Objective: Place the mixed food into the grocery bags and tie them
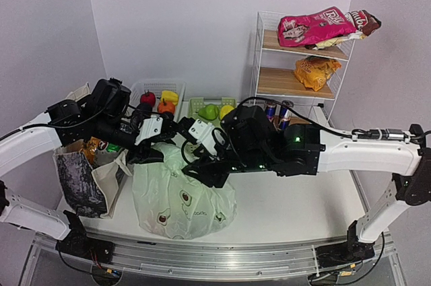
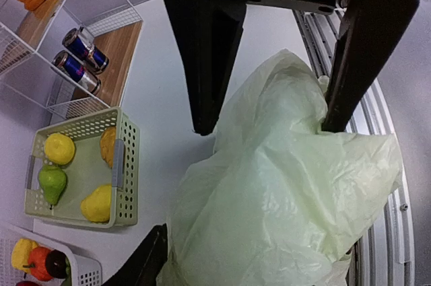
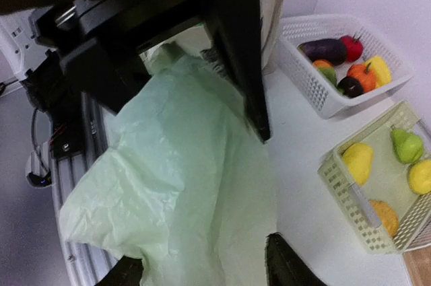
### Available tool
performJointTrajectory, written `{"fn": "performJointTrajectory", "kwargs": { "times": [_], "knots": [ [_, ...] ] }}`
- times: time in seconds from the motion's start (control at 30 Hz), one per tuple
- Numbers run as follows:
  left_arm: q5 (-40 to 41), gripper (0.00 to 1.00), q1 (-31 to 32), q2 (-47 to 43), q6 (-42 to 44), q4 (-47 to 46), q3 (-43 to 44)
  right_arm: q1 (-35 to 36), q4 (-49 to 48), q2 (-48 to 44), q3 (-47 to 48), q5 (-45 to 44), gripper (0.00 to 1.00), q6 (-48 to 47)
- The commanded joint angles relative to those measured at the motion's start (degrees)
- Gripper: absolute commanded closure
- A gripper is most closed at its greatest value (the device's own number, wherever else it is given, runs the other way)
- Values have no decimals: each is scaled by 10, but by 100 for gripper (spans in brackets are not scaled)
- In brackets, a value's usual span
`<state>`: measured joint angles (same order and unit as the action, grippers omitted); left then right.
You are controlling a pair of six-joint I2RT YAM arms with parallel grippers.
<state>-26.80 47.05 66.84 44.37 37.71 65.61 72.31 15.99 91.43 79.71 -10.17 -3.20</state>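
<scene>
The pale-green avocado-print bag (image 1: 183, 198) stands bulging at the table's middle front. It fills the left wrist view (image 2: 283, 198) and the right wrist view (image 3: 182, 185). My left gripper (image 1: 153, 153) is open, with the bag's gathered top lying between its wide jaws (image 2: 246, 266). My right gripper (image 1: 201, 168) faces it, also open and straddling the bag's top (image 3: 205, 269). The beige canvas tote (image 1: 87, 178) stands at the left with orange and green snack packets (image 1: 100, 146) sticking out. Two drink cans (image 1: 277, 114) stand by the rack.
A white slotted basket (image 1: 138, 88) at the back holds a red apple (image 1: 147, 98) and other toy fruit. A green basket (image 1: 196, 104) beside it holds a pear and lemons. A wire rack (image 1: 300, 81) at the back right carries a pink packet (image 1: 313, 27) and an orange packet (image 1: 315, 70).
</scene>
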Motion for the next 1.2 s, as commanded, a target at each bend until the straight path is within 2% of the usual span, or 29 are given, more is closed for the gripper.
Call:
{"fn": "performJointTrajectory", "kwargs": {
  "times": [0.0, 0.1, 0.13, 0.33, 0.5, 0.6, 0.77, 0.93, 1.07, 1.13, 1.17],
  "knots": [
    [12, 52, -6, -5, -35, 18, 48, -4, 29, 18, 37, 9, 71, -43],
    [27, 46, -9, -18, -30, 30, 40, -18, 28, 2, 40, 3, 98, -11],
    [35, 45, -9, -21, -28, 31, 36, -26, 28, -10, 36, 1, 100, 8],
    [76, 37, -9, -19, -26, 18, 11, -69, 10, -90, -26, 13, 100, 167],
    [26, 31, -9, -15, -20, 19, 17, -110, 2, -137, -108, 75, 100, 358],
    [-3, 28, -9, -19, -9, 12, 23, -114, -36, -156, -152, 107, 100, 421],
    [-1, 30, -7, 3, -22, -31, 23, -115, -112, -186, -209, 137, 100, 451],
    [-7, 32, 13, 46, -70, -68, 37, -115, -130, -163, -196, 188, 100, 459],
    [-18, 34, 22, 59, -85, -59, 37, -115, -142, -159, -199, 177, 100, 461],
    [-4, 40, 24, 66, -98, -63, 36, -115, -145, -156, -199, 173, 100, 462],
    [6, 53, 24, 68, -106, -70, 39, -115, -144, -156, -200, 168, 100, 465]
  ]
}}
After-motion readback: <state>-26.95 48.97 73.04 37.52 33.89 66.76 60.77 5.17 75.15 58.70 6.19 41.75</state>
